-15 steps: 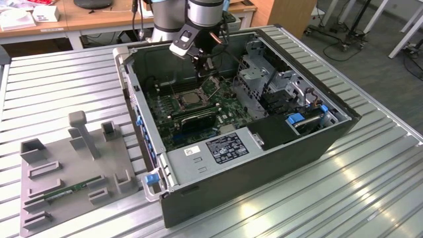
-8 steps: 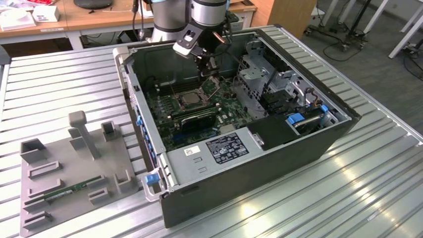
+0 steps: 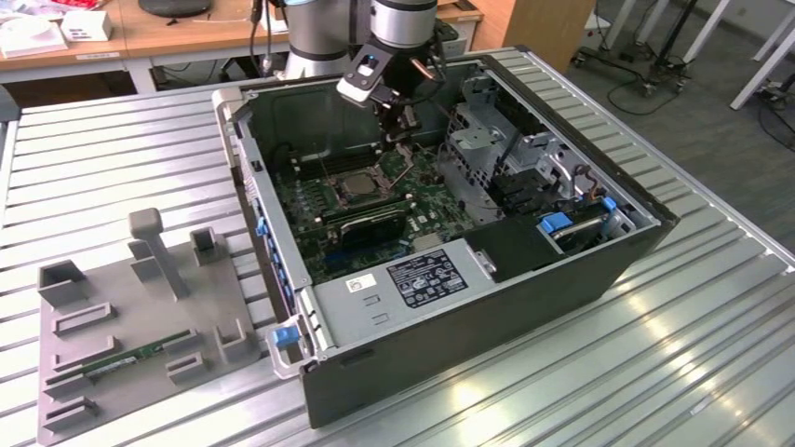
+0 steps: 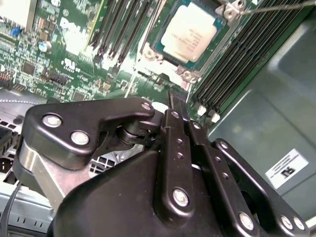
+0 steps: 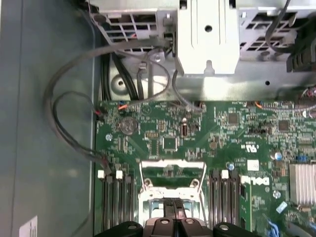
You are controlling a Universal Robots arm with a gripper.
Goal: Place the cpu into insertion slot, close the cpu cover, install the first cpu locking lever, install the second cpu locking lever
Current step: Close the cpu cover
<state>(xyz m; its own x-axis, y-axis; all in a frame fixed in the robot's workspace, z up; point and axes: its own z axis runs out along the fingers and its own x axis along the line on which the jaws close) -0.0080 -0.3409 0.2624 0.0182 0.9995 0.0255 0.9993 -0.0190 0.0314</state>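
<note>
The cpu [image 4: 189, 32], a small square chip with a silver-tan top, lies in the insertion slot [image 4: 167, 22] on the green motherboard [image 4: 74, 44]. In the exterior view the slot [image 3: 354, 188] sits mid-board inside the open computer case. The cpu cover [image 5: 173, 170], a thin silvery frame, appears tilted up, with green board showing through its window. My gripper [image 4: 177, 101] hangs just above the board beside the slot, its black fingers pressed together with nothing between them. It is also in the first wrist view [image 5: 174, 205] and the exterior view [image 3: 400, 126]. A thin lever wire [image 4: 276, 6] runs past the slot's far corner.
Long black memory slots [image 4: 123, 24] flank the socket on both sides. The metal drive cage [image 3: 478, 140], cables [image 5: 74, 123] and case walls [image 3: 249, 177] hem in the board. A grey fixture tray [image 3: 137, 317] holding a green memory stick [image 3: 130, 358] lies on the ribbed table at the exterior view's left.
</note>
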